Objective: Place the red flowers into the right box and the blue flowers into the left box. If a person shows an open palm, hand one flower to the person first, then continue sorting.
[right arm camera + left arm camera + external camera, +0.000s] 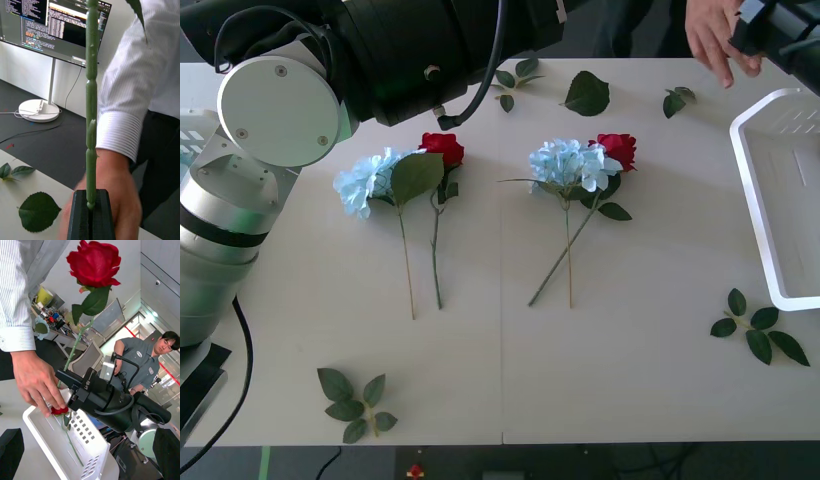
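The right tool (63, 379) grips a red rose (95, 262) beside the person's hand (35, 380); the left tool's (90, 453) fingers are spread. One rose (60, 411) is boxed; four flowers remain mid-surface.

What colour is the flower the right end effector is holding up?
Deep red: the rose held by the right end effector, clearest in the left wrist view.

Black arm (430, 50) — white round joint cap, 3 screws, black cable.
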{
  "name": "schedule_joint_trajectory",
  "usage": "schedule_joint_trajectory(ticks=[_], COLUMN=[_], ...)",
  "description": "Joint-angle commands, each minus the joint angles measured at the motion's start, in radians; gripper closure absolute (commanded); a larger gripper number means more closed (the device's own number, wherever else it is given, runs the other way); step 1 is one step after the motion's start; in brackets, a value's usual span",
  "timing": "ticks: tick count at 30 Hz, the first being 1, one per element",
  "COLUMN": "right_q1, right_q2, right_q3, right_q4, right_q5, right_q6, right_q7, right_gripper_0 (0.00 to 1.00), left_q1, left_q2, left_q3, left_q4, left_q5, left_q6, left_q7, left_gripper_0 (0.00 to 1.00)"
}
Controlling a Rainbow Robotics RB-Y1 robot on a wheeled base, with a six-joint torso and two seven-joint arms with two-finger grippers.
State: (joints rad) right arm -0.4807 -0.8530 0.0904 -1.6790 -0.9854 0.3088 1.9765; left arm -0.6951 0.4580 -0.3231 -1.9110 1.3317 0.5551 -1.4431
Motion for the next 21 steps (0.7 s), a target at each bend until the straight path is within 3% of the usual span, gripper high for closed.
schedule_joint_trajectory(ticks=[1,12,13,14,15,16,21], right_q1=[-0.041,-0.039,-0.041,-0.041,-0.039,-0.041,-0.035], right_q2=[0.017,0.023,0.025,0.025,0.025,0.026,0.026], right_q3=[0.011,0.026,0.029,0.032,0.032,0.032,0.046], right_q4=[-0.010,-0.010,-0.010,-0.011,-0.011,-0.011,-0.011], right_q5=[0.010,-0.004,-0.004,-0.006,-0.009,-0.010,-0.019], right_q6=[-0.014,-0.031,-0.037,-0.039,-0.042,-0.043,-0.070], right_q7=[0.016,0.010,0.008,0.007,0.002,-0.001,-0.015], right_gripper_0=[1.00,1.00,0.94,0.74,0.24,0.00,0.00], left_q1=[-0.050,-0.050,-0.050,-0.050,-0.050,-0.050,-0.050], left_q2=[-0.018,-0.018,-0.018,-0.018,-0.018,-0.018,-0.018], left_q3=[-0.011,-0.011,-0.011,-0.011,-0.011,-0.011,-0.011], left_q4=[-0.014,-0.014,-0.014,-0.014,-0.014,-0.014,-0.014], left_q5=[0.011,0.011,0.011,0.011,0.011,0.011,0.011], left_q6=[-0.012,-0.012,-0.012,-0.012,-0.012,-0.012,-0.012], left_q7=[-0.062,-0.062,-0.062,-0.062,-0.062,-0.062,-0.062], left_gripper_0=[0.00,0.00,0.00,0.00,0.00,0.00,0.00])
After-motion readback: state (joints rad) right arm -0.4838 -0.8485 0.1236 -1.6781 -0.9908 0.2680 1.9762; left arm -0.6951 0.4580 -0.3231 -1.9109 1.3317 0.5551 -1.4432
